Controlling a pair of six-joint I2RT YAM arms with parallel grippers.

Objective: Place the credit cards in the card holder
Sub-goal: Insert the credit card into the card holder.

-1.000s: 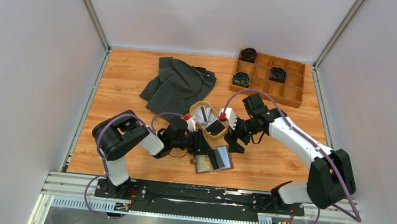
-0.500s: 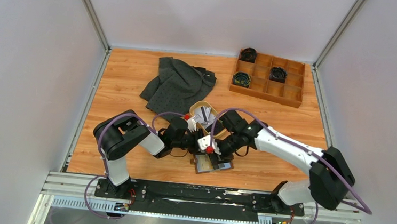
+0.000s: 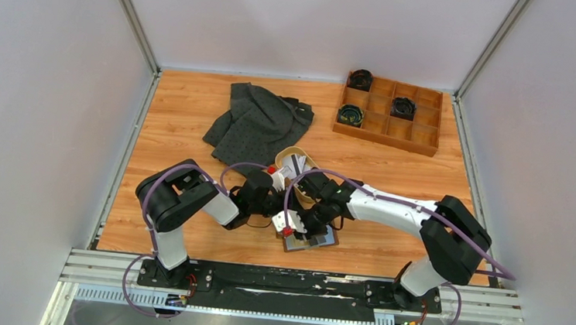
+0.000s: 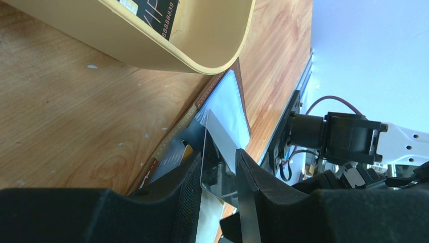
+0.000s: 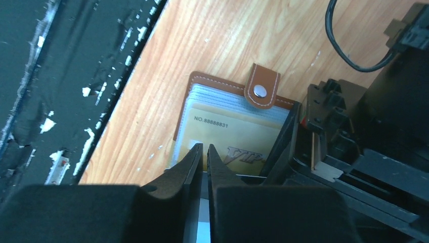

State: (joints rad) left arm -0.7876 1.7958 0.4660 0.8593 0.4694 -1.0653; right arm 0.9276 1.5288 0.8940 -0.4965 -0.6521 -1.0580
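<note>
Left gripper (image 4: 218,169) clamps a grey credit card (image 4: 216,134) edge-down over the open card holder (image 5: 222,101), which lies at the table's (image 3: 179,123) near edge, ready for slotting. Right gripper (image 5: 202,152), nearly closed, seemingly steadies it.

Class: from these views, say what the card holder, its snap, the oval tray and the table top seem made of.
Card holder: brown leather or imitation, matte, pale stitching along the edge. Snap: shiny silver metal, apparently. Tray: smooth tan curved wall; plastic or coated wood, unclear. Table top: wood grain, possibly laminate.
</note>
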